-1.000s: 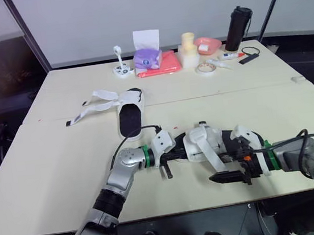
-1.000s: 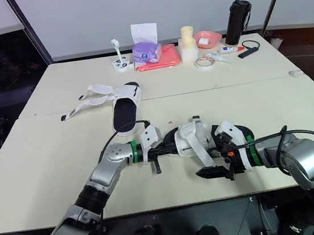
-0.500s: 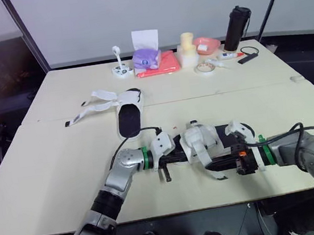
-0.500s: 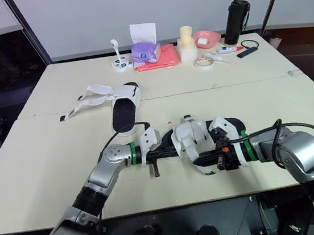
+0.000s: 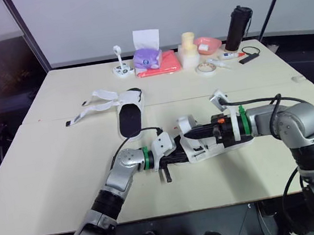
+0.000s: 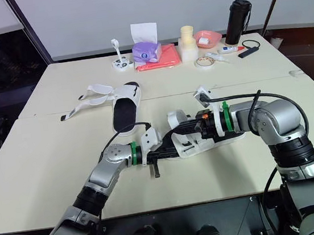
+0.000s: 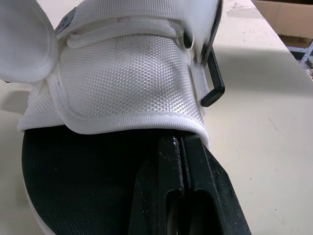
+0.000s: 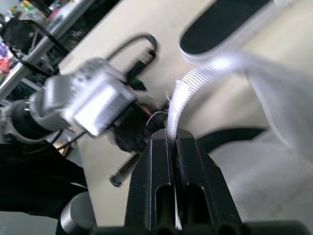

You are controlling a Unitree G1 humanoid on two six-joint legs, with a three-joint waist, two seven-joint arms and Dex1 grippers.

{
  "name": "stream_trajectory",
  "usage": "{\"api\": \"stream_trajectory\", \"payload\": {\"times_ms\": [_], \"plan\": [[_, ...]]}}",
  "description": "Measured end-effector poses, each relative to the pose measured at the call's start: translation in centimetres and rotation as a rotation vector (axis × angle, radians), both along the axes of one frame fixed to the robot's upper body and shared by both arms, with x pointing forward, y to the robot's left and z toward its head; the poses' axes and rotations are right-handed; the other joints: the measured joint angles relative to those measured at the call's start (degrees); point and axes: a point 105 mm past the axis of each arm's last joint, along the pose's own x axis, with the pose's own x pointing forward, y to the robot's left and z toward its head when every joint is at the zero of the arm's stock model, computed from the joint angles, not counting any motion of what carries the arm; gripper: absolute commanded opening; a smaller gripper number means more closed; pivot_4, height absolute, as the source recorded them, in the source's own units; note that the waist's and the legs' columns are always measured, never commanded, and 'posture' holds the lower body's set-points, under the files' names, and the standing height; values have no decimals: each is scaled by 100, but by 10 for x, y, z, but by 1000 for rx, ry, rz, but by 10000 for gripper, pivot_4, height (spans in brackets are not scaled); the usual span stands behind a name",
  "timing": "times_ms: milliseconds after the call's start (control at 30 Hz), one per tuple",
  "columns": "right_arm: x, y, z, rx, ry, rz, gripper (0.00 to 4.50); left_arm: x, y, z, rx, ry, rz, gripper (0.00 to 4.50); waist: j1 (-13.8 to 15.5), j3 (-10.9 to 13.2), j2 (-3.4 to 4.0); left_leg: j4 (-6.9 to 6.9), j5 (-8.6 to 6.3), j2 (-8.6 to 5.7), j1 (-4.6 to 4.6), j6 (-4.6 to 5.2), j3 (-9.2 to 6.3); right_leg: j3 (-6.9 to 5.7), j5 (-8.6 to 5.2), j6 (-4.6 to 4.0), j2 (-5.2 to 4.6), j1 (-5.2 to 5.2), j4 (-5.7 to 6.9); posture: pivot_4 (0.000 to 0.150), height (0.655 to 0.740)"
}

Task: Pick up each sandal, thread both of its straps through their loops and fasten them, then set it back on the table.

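sandal [image 5: 205, 146] sits near the front middle of the surface [image 5: 48, 165], between the two grippers. left gripper [image 7: 179, 147] is closed tight at one end of it, with its tips under the edge of the white top part, next to the black inside. right gripper [image 8: 171, 136] reaches in from the other end and is closed on a thin white strap [image 8: 195, 78], which runs up out of its fingers. other sandal [image 5: 129, 116] lies well apart, farther back on the left, with its straps spread open.
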Motion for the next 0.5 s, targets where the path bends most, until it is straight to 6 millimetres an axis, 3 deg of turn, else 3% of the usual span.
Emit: {"api": "stream_trajectory", "payload": {"times_ms": [500], "plan": [[3, 0, -10, 17, 48, 27, 879, 1, 1, 0, -2, -5, 18, 0, -4, 0, 0, 0, 0, 0, 0, 0, -1, 0, 0, 0, 1, -1, 2, 1500, 7400]]}}
